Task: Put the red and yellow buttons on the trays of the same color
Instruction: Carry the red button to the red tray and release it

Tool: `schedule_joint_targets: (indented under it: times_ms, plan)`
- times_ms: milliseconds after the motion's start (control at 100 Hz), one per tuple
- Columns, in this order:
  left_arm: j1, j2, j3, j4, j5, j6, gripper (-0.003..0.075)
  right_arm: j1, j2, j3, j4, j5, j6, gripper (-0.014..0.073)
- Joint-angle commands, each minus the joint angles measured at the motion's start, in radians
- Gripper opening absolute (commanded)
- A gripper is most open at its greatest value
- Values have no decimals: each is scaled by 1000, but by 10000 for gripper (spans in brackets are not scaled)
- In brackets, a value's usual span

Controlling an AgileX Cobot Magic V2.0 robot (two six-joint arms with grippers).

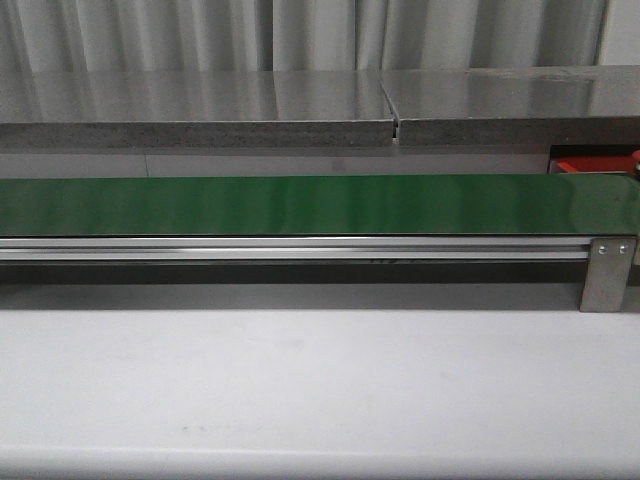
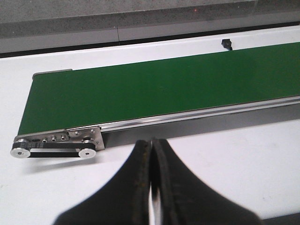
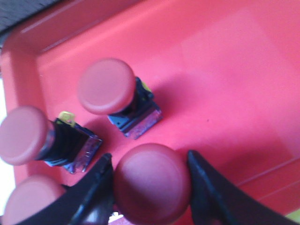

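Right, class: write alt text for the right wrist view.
The right gripper has its fingers on either side of a red button inside a red tray. Three more red buttons sit nearby in the tray.

Red buttons (image 3: pixel 152 183), red tray (image 3: pixel 225 70), green belt (image 1: pixel 300 205)

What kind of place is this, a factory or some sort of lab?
Probably a lab mock-up of a factory sorting line: a green conveyor belt crosses a white table, and the right end effector holds a red button over a red tray.
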Motion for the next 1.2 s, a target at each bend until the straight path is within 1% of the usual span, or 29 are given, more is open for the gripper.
schedule_joint_targets:
  times_ms: [0,150,200,270,320,390,460,730,930,1050,1110,1150,1190]
  plan:
    - [-6,4,-26,-16,-66,-3,-20,-2,-45,-34,35,-62,-3,153]
    - [-6,4,-26,-16,-66,-3,-20,0,-43,-34,38,-69,-3,157]
    - [-6,4,-26,-16,-66,-3,-20,0,-43,-34,38,-64,-4,177]
    - [-6,4,-26,-16,-66,-3,-20,0,-43,-34,38,-61,-4,269]
    - [-6,4,-26,-16,-66,-3,-20,0,-43,-34,38,-61,-4,375]
    - [-6,4,-26,-16,-66,-3,-20,0,-43,-34,38,-60,-4,494]
    - [-6,4,-26,-16,-66,-3,-20,0,-43,-34,38,-60,-4,557]
    - [-6,4,-26,-16,-66,-3,-20,0,-52,-34,38,-45,-4,565]
    - [-6,4,-26,-16,-66,-3,-20,0,-106,-33,15,-35,-6,565]
    - [-6,4,-26,-16,-66,-3,-20,0,-161,-30,-42,-9,-22,562]
    - [-6,4,-26,-16,-66,-3,-20,2,-188,-30,-96,14,-24,561]
    - [-6,4,-26,-16,-66,-3,-20,6,-208,-29,-135,27,-24,543]
    - [-6,4,-26,-16,-66,-3,-20,11,-228,-29,-168,40,-24,500]
